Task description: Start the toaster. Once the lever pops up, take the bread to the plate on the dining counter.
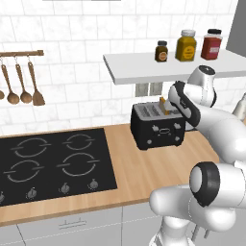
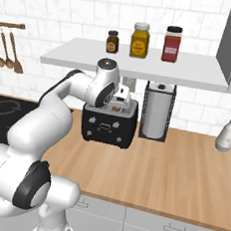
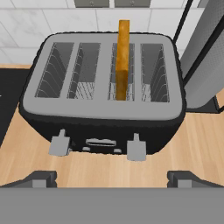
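Black toaster (image 3: 103,118) on the wooden counter (image 1: 139,168), just right of the black stovetop (image 1: 55,163) and left of the paper-towel holder (image 2: 158,111), beneath a white shelf (image 2: 142,65) bearing three jars (image 2: 140,40). The bread (image 3: 123,59) stands upright in the third slot from the left in the hand view, its upper part projecting above the top. The end effector (image 3: 111,177) hangs above the toaster's front side, fingers spread wide, holding nothing.

Bright, even rendered light, soft faint shadows, sharp throughout, no glare.
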Robot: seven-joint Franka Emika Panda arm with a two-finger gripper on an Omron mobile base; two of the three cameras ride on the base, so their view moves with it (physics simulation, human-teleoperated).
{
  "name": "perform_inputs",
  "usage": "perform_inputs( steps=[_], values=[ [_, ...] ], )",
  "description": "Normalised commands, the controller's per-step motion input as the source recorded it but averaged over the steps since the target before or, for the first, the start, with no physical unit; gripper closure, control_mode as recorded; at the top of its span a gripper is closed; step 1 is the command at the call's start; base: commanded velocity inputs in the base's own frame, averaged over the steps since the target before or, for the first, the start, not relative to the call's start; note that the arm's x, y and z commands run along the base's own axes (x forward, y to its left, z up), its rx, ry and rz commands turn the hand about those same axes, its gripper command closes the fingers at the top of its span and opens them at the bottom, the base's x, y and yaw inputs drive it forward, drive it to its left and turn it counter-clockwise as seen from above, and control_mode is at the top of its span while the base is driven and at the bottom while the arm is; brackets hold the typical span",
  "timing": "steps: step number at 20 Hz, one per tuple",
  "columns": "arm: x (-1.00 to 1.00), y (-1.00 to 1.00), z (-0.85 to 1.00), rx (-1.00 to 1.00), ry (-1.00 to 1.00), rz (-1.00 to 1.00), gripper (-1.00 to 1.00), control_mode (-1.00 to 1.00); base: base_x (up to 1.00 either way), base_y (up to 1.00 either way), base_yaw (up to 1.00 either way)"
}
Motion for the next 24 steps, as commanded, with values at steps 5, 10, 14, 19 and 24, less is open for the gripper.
perform_inputs(
  steps=[5, 10, 14, 19, 24],
  values=[
    [0.0, 0.0, 0.0, 0.0, 0.0, 0.0, -1.0, -1.0, 0.0, 0.0, 0.0],
    [0.0, 0.0, 0.0, 0.0, 0.0, 0.0, -1.0, -1.0, 0.0, 0.0, 0.0],
    [0.01, 0.0, 0.0, 0.0, 0.0, 0.0, -1.0, -1.0, 0.0, 0.0, 0.0],
    [0.0, -0.04, 0.0, 0.0, -0.15, -0.08, -1.0, -1.0, 0.0, 0.0, 0.0],
    [0.0, 0.0, 0.0, 0.0, -0.15, -0.1, -1.0, -1.0, 0.0, 0.0, 0.0]
  ],
)
